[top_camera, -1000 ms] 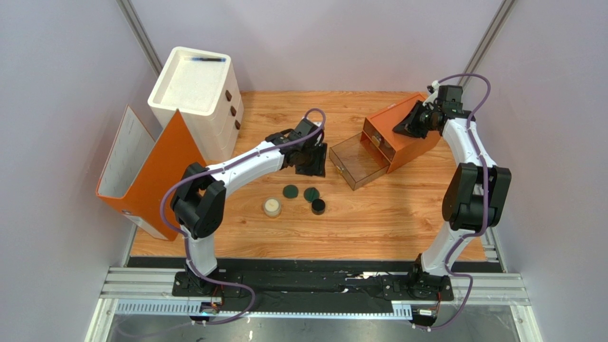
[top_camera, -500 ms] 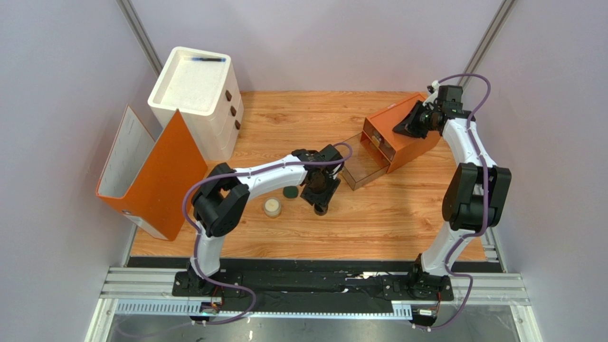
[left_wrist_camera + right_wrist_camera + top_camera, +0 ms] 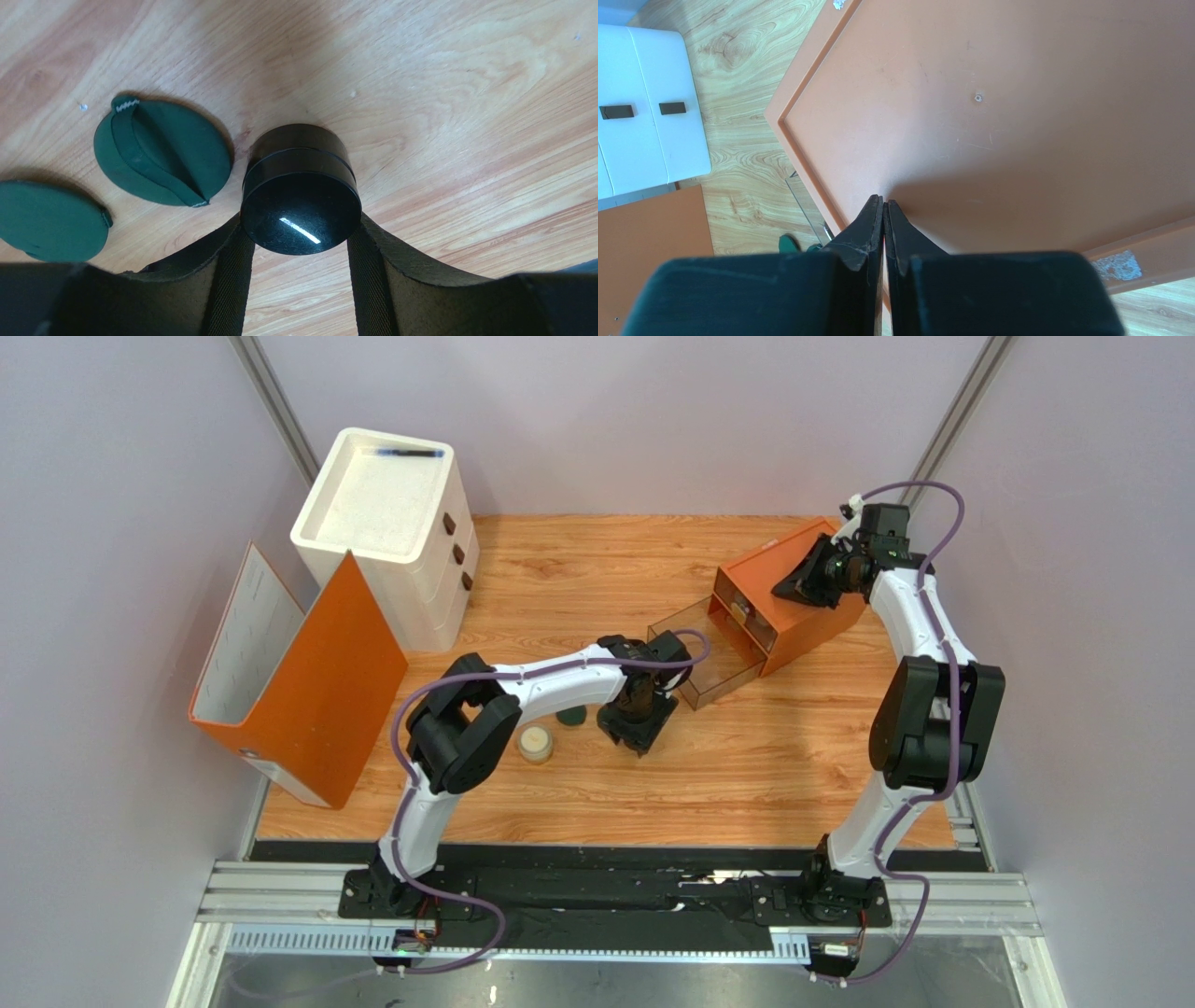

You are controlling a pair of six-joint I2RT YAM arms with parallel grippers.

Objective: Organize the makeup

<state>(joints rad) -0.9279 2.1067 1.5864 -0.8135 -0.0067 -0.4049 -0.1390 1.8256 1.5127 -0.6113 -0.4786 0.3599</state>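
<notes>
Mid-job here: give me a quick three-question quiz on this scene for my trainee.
1. True or false: the right gripper is wide open above the orange drawer box.
2. Between the fingers of the left gripper stands: A a lipstick, B the black round jar, C a brush.
3. How many dark-green discs does the left wrist view show?
Key: 1 false, it is shut; 2 B; 3 two.

My left arm (image 3: 522, 676) extends forward over mid-table, wrist bent downward, left gripper (image 3: 298, 234) with jaws standing apart. My right arm (image 3: 919, 637) folds up to the far right, right gripper (image 3: 884, 204) closed, fingertips touching.
</notes>
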